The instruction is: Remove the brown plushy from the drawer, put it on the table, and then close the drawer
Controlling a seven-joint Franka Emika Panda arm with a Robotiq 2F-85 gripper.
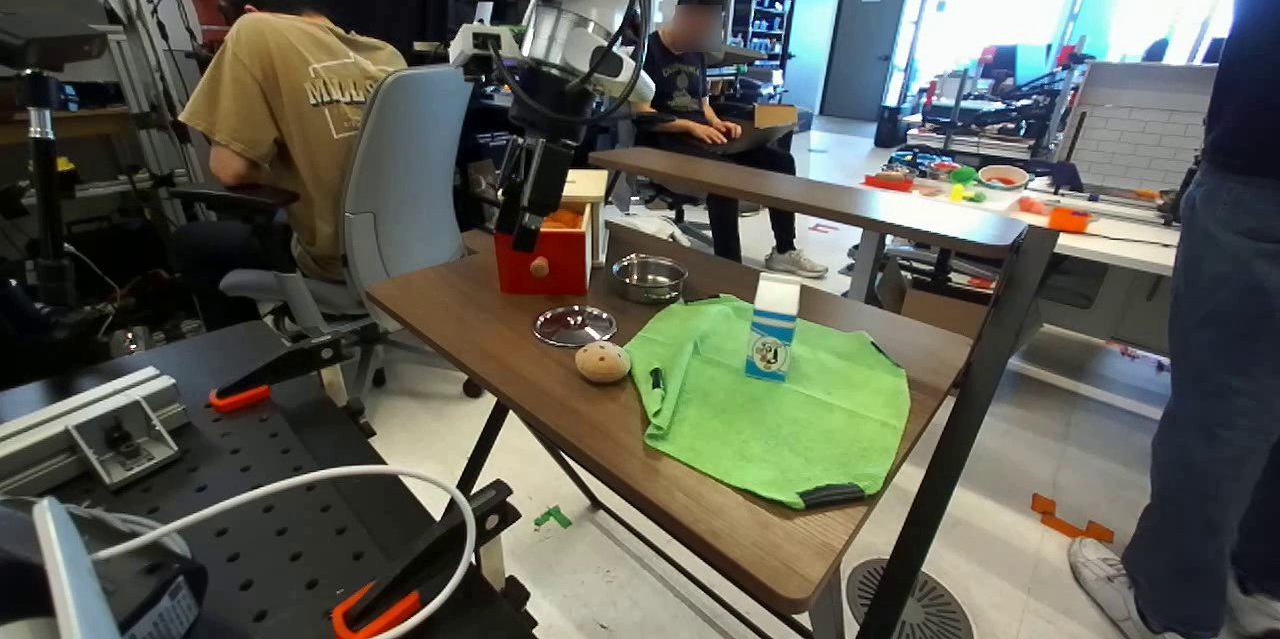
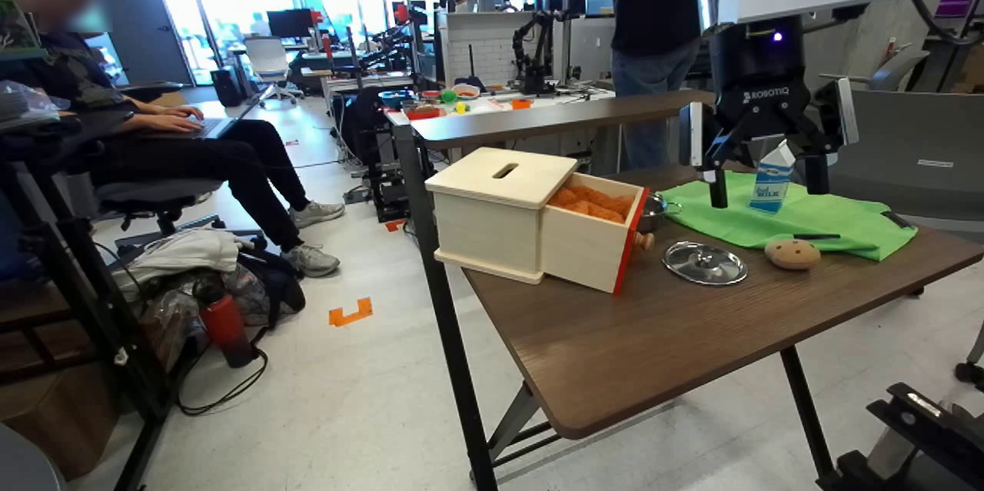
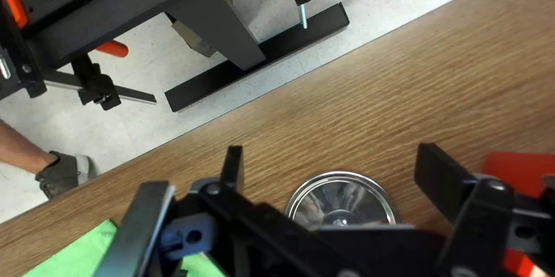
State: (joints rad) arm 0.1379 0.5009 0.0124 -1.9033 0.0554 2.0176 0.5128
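The brown potato-shaped plushy (image 2: 793,253) lies on the wooden table (image 2: 661,349); closing the red-fronted drawer (image 2: 584,249) seems the step at hand. Spread and empty, the gripper (image 2: 768,191) likely must push it inward.

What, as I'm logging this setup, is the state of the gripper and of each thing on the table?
Gripper: open, holding nothing
Drawer: open, orange fuzzy material inside
Brown plushy: lying on the table, outside the drawer
Metal pot: uncovered
Metal lid: off the pot, lying knob up
Green cloth: spread out, creased
Milk carton: upright on the cloth
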